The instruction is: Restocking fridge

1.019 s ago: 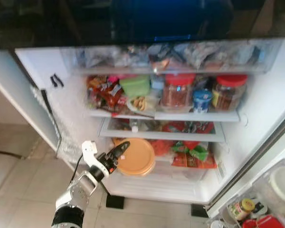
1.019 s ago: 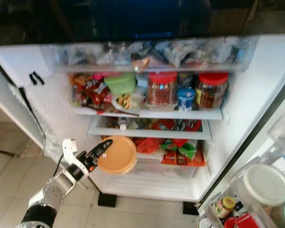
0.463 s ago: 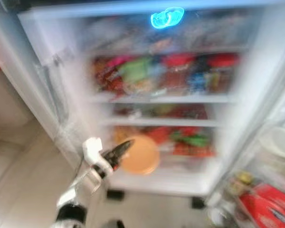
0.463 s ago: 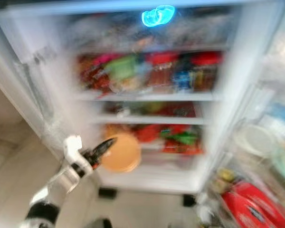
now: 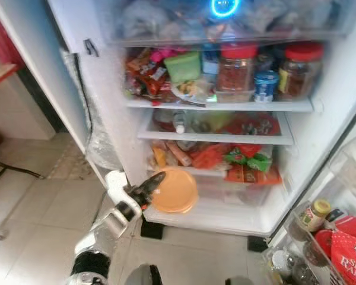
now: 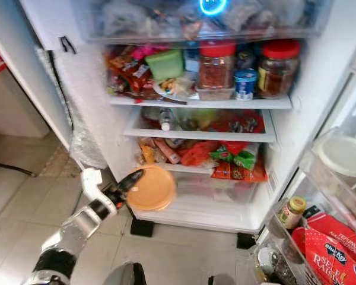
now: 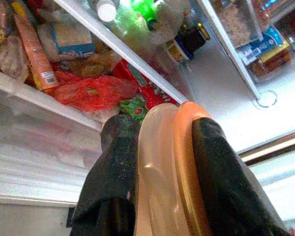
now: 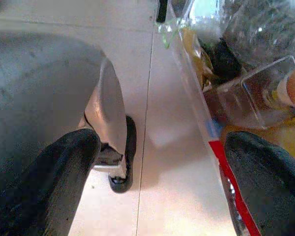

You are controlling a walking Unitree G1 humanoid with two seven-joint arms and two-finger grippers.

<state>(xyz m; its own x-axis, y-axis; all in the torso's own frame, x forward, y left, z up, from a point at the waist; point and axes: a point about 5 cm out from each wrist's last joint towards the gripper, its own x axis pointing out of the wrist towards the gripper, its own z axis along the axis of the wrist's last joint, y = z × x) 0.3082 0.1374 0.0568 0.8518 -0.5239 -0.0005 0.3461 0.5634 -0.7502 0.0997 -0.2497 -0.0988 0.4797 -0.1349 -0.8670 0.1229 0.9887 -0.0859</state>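
My left gripper (image 5: 153,181) is shut on the near rim of a round, shallow tub with an orange lid, as the left wrist view shows an orange lid rim and a pale, see-through tub pinched between the black fingers (image 7: 113,177). The tub hangs in front of the open fridge's lowest drawer (image 5: 225,193). My right gripper (image 8: 162,167) hangs open, low over the tiled floor beside the fridge door's bins.
The fridge shelves (image 5: 219,105) are crowded: red-lidded jars (image 5: 236,68), a green tub (image 5: 183,64), snack packets, a bottle. The open door on the right carries bins with a jar (image 5: 315,212) and red packs (image 5: 350,246). Tiled floor (image 5: 35,208) lies to the left.
The camera has dropped and shifted, so the fridge looks higher in the picture. My left gripper still holds the orange-lidded tub before the bottom drawer.
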